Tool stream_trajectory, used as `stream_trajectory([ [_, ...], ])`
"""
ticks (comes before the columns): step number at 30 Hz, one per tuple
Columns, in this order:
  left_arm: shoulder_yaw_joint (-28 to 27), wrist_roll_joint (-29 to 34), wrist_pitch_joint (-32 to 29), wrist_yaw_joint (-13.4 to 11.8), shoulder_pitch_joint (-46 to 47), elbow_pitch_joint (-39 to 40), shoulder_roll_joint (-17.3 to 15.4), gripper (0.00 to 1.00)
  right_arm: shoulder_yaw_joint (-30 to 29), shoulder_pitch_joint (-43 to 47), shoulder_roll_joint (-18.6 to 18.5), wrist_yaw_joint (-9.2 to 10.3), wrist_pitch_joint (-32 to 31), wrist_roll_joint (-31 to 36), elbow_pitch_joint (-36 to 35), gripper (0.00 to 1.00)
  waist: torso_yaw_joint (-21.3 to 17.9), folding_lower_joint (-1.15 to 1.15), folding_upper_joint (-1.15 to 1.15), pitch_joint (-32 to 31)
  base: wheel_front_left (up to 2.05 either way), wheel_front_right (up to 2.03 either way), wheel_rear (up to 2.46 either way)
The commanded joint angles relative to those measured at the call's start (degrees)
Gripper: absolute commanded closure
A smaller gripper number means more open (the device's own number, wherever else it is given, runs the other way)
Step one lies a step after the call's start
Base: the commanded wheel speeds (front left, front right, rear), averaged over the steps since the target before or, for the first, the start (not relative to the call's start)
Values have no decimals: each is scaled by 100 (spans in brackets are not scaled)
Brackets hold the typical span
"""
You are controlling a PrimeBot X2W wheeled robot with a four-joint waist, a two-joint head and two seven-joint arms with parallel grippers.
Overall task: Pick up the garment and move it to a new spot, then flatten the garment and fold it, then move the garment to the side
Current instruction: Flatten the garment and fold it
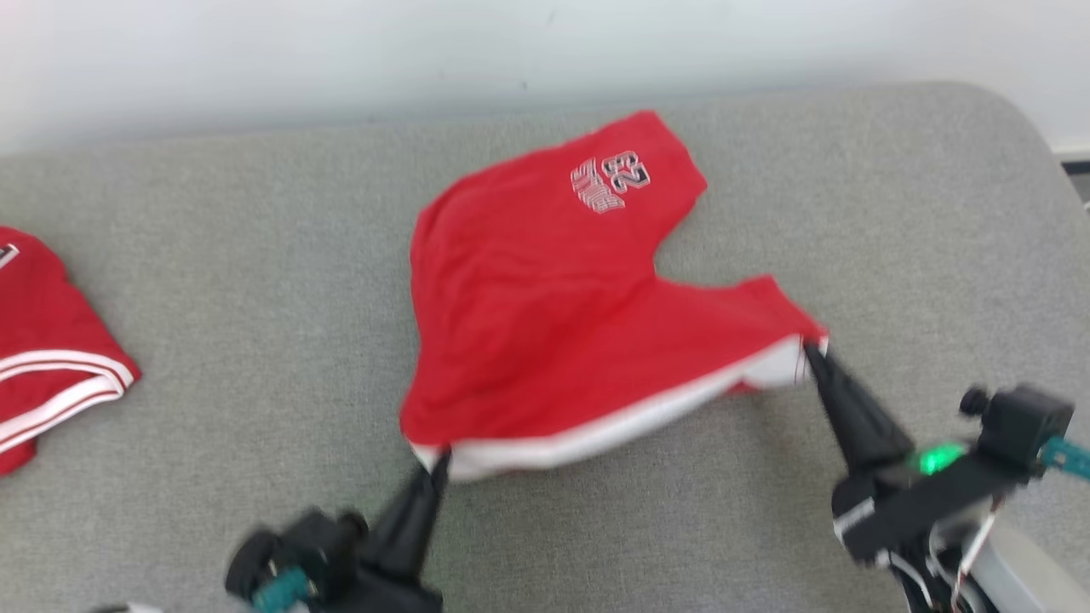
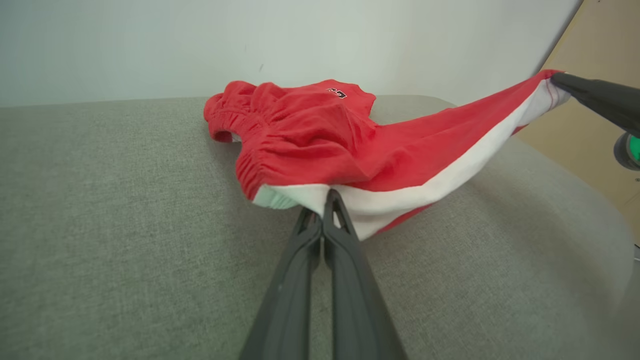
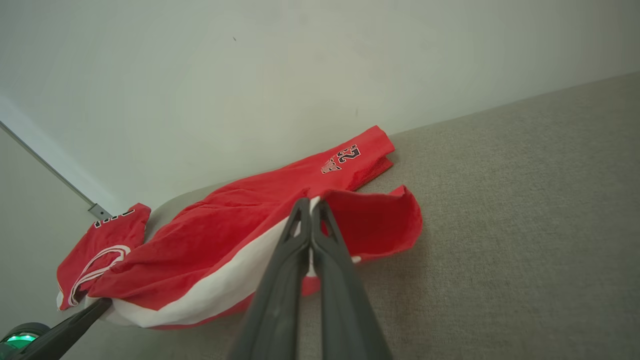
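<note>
The garment [image 1: 545, 306] is a pair of red shorts with a white side stripe and a "23" print, lying on the grey cushion [image 1: 255, 255]. My left gripper [image 1: 438, 460] is shut on the waistband corner at the stripe's near-left end, seen up close as the left gripper [image 2: 325, 197] pinching white cloth. My right gripper [image 1: 813, 349] is shut on the leg hem at the stripe's right end; the right gripper [image 3: 310, 202] bites the hem. The stripe edge [image 2: 450, 170] hangs lifted and stretched between both grippers, while the far leg of the garment [image 3: 350, 160] rests on the cushion.
A second red garment with white trim [image 1: 51, 358] lies at the cushion's left edge, also visible as the red garment [image 3: 105, 240]. A pale wall [image 1: 511, 51] runs behind the cushion. The cushion's rounded right corner [image 1: 1005, 128] drops off toward the floor.
</note>
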State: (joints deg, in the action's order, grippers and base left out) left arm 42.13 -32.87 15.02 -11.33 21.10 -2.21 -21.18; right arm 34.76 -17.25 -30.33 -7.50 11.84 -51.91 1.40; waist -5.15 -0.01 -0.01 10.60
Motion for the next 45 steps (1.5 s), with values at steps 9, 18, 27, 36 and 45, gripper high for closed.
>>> stream_trajectory([
  [9, 160, 54, 19, -140, -1038, -287, 151, 100, -250, 1153, -206, 2, -846, -48, -348, 100, 32, 1, 1, -491, 0, 0, 0],
  [18, -221, 45, 20, -171, -1523, -260, 136, 100, -788, 2115, -88, 3, -1769, -36, -774, 100, 153, 1, 1, -457, 0, 0, 0],
  [27, -609, 394, 20, 64, -1033, -182, 459, 100, -1124, 1509, 340, 3, -1531, 613, -906, 100, 160, 1, 1, -304, 0, 0, 0],
  [36, -1027, 594, 19, 337, -13, -374, 639, 100, -1041, 113, 394, 3, -1176, 1032, -288, 100, 239, 1, 1, 58, 0, 0, 0],
  [45, -1215, 516, -219, 716, 1533, -1477, 754, 100, -491, -2352, 526, 4, -1064, 994, 1373, 100, 360, 1, 1, 717, 0, 0, 0],
])
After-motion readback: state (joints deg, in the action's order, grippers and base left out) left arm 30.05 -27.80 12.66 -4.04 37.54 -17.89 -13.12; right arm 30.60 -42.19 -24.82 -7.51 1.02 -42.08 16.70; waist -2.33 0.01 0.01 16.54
